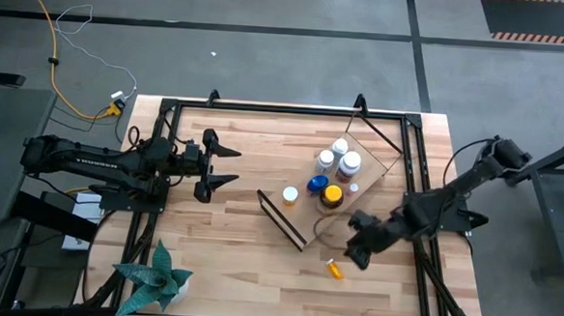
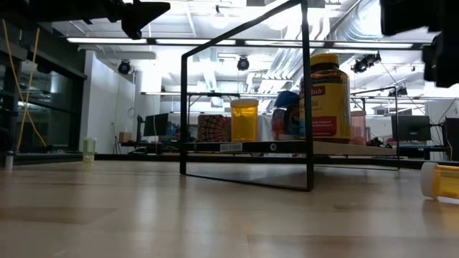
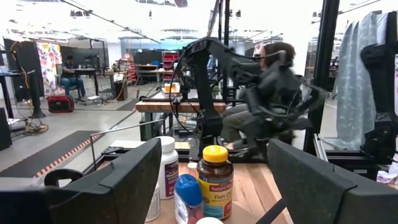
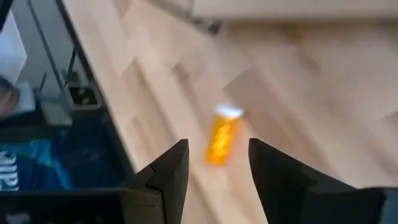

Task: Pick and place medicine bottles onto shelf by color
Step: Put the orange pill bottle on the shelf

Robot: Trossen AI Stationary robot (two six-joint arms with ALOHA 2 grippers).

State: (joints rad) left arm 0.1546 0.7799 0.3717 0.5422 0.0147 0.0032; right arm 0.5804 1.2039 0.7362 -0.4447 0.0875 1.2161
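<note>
Butcher-block wood covers the bench (image 1: 219, 261) in the high view; the shelf (image 1: 377, 155) sits right of centre, a light board with a dark edge strip, carrying white bottles (image 1: 340, 147), a blue bottle (image 1: 316, 185), an amber bottle with yellow cap (image 1: 332, 195) and a white-capped yellow bottle (image 1: 290, 194) nearer the strip; a small orange bottle (image 1: 335, 268) lies on its side on the bare bench, just beside the right hand (image 1: 355, 256), which hovers near it with nothing held; the left hand (image 1: 229, 166) waits well apart at the left, fingers spread wide and empty; a green plant (image 1: 155, 277) stands at the near left corner.

Low view: the shelf's black wire frame (image 2: 307, 93) rises over the board; the amber bottle (image 2: 328, 97) and a yellow bottle (image 2: 244, 120) stand upright on it; the orange bottle (image 2: 441, 180) lies at the right edge.

Left wrist view: wide-set fingers (image 3: 130, 177) frame the amber bottle (image 3: 215, 180) and blue bottle (image 3: 188, 199); a seated person (image 3: 68, 74) shows in the room behind.

Right wrist view: partly spread fingers (image 4: 171, 171) flank the orange bottle (image 4: 221, 138) on the wood below, apart from it.
</note>
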